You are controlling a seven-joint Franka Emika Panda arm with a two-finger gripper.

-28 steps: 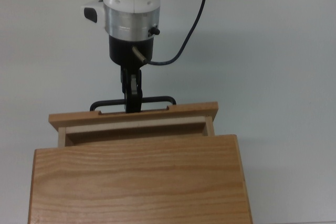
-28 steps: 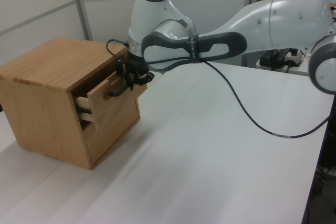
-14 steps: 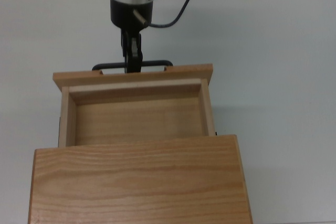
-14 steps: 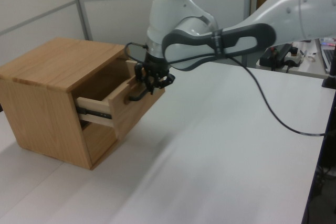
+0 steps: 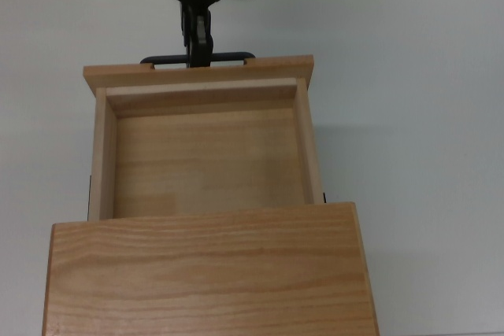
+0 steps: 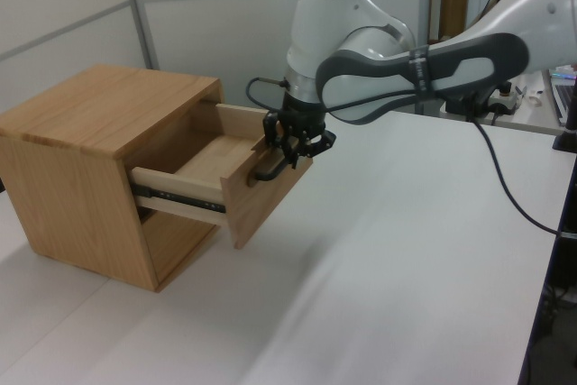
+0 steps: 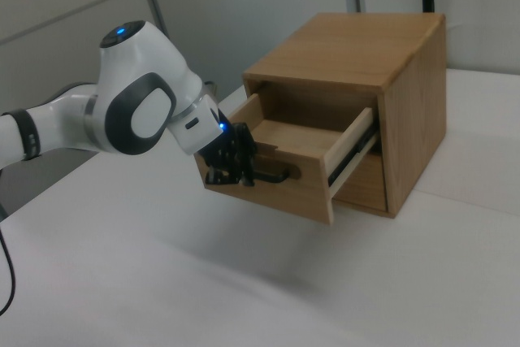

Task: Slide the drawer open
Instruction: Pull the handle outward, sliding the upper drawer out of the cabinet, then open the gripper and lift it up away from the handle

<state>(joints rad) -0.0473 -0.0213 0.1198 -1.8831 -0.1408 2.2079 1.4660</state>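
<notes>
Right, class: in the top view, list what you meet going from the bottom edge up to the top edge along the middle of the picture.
Cabinet top → drawer floor → drawer front panel → black bar handle → gripper.

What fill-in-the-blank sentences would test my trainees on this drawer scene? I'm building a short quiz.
1. The end effector grips the black ____ on the front of the drawer.
2. The inside of the drawer holds ____.
3. In the top view, the cabinet top hides the drawer's ____ part.
4. The cabinet stands on a ____ table.

Missing words: handle; nothing; rear; white
</notes>
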